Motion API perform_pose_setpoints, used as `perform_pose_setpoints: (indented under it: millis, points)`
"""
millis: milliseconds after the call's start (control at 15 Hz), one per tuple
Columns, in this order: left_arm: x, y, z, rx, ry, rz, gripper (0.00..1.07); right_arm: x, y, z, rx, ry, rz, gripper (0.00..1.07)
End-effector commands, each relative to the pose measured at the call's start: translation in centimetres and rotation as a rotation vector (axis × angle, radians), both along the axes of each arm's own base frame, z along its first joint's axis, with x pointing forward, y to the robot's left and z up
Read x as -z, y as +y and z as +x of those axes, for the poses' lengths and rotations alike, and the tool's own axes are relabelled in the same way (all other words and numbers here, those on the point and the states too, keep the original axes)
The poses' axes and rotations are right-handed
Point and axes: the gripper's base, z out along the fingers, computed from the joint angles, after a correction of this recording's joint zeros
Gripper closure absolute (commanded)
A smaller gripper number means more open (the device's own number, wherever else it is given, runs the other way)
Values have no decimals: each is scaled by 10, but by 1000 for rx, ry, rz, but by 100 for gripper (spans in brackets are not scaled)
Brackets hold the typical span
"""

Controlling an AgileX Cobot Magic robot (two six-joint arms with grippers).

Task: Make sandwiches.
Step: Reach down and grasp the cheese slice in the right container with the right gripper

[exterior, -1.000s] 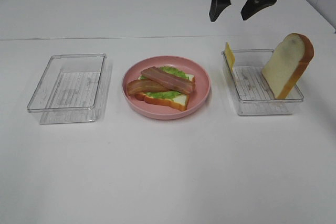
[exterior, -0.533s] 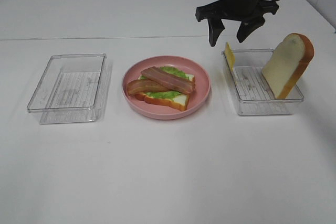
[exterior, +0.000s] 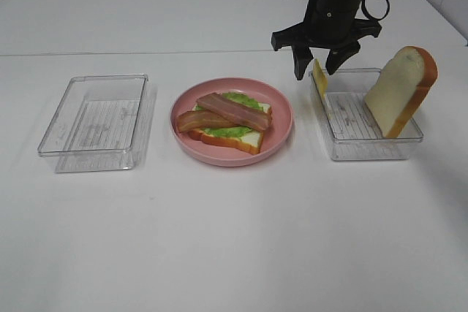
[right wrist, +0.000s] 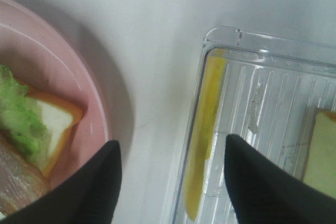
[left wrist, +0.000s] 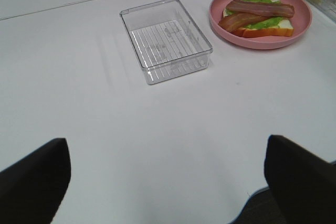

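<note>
On the pink plate [exterior: 281, 118] lies a bread slice [exterior: 245, 139] topped with green lettuce [exterior: 228, 131] and two crossed bacon strips [exterior: 230, 111]. A yellow cheese square [exterior: 319, 76] stands on edge against the left wall of the right clear tray [exterior: 365, 150]; a second bread slice [exterior: 400, 91] leans at that tray's right end. My right gripper [exterior: 316, 67] hangs open directly over the cheese [right wrist: 203, 129], one finger on each side of the tray wall, nothing held. My left gripper [left wrist: 168, 177] is open high over bare table, far from the food.
An empty clear tray [exterior: 95, 122] sits left of the plate; it also shows in the left wrist view as the tray [left wrist: 165, 39] beside the plate [left wrist: 261, 40]. White table all around, with a seam line along the back.
My right gripper has come down from high above the table to the cheese at the tray's left wall, and its fingers have narrowed somewhat. The left arm and the food have not moved.
</note>
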Motion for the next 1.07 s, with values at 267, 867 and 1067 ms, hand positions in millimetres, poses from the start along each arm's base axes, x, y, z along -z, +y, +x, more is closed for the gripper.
perform_pose_setpoints:
  millis: [267,867,1067]
  points:
    - [0,1,-3,-6,-28,-13,12,0,-4,2,4,-13,-41,65]
    - [0,1,-3,-6,-28,-13,12,14,-5,2,6,35,-55,65]
    - [0,1,-3,-6,-28,-13,12,11,-4,3,28,23,-49,105]
